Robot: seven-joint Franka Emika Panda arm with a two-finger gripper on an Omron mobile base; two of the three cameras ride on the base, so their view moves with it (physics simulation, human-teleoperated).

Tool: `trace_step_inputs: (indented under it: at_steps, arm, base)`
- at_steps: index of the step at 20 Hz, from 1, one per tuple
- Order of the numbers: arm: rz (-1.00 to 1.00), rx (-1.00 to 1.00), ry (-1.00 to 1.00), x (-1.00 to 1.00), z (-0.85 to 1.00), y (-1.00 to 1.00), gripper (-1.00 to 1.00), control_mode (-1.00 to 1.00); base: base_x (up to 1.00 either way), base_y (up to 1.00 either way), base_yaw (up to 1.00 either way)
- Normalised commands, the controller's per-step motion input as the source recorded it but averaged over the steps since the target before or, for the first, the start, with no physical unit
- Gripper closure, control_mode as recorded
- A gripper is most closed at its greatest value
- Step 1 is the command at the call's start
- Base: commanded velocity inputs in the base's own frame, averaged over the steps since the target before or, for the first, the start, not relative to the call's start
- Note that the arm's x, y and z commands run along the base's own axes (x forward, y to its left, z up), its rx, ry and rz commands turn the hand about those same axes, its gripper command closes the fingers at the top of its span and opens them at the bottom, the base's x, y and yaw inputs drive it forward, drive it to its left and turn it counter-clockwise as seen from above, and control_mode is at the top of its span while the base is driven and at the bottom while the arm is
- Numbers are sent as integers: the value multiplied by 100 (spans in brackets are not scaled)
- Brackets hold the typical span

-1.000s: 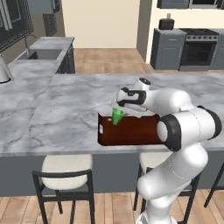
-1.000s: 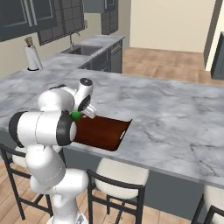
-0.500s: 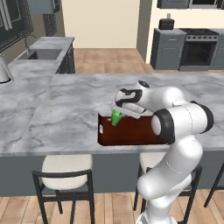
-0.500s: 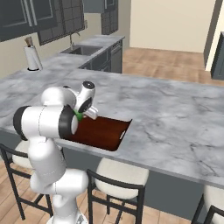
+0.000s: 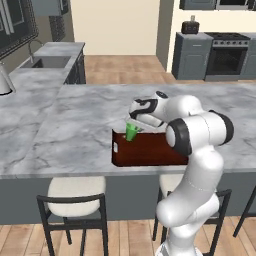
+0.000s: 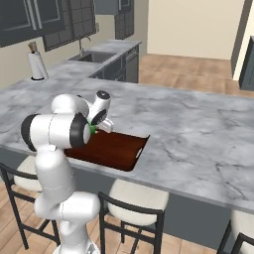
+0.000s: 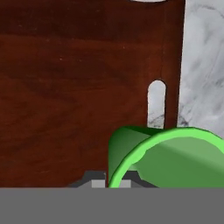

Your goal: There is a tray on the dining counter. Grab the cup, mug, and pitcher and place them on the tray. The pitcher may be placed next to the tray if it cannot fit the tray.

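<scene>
The tray lies on the dining counter at its near edge, one long side along that edge, and its dark reddish-brown floor is bare wherever it can be seen. The cup hangs above the tray's left end in the left base view, bright green and tilted, with nothing visible inside its open mouth. The gripper is pressed together on the cup's wall, pinching it. In the hand view the cup is cut off by the lower right edge, so only part of its rim and inner wall can be made out, and beside it stands one cut-out handle slot at the tray's short end with grey marble showing through. From the right base view the robot's own arm hides most of the cup, leaving a green sliver, and covers the tray's left end. No writing or label can be read on the cup or tray.
</scene>
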Motion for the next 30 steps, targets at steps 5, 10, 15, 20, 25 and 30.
trace_step_inputs:
  at_steps: [5,10,15,20,25,30]
  arm:
    - [0,0,0,18,-25,3,100,-100]
    - [0,0,0,11,-24,1,100,-100]
    - [0,0,0,13,-21,2,100,-100]
    - [0,0,0,13,-7,0,100,-100]
    - [0,-1,-1,24,0,0,100,-100]
    - [0,-1,-2,19,-1,0,100,-100]
  base:
    - [0,0,0]
    - [0,0,0]
    - [0,0,0]
    - [0,0,0]
    - [0,0,0]
    - [0,0,0]
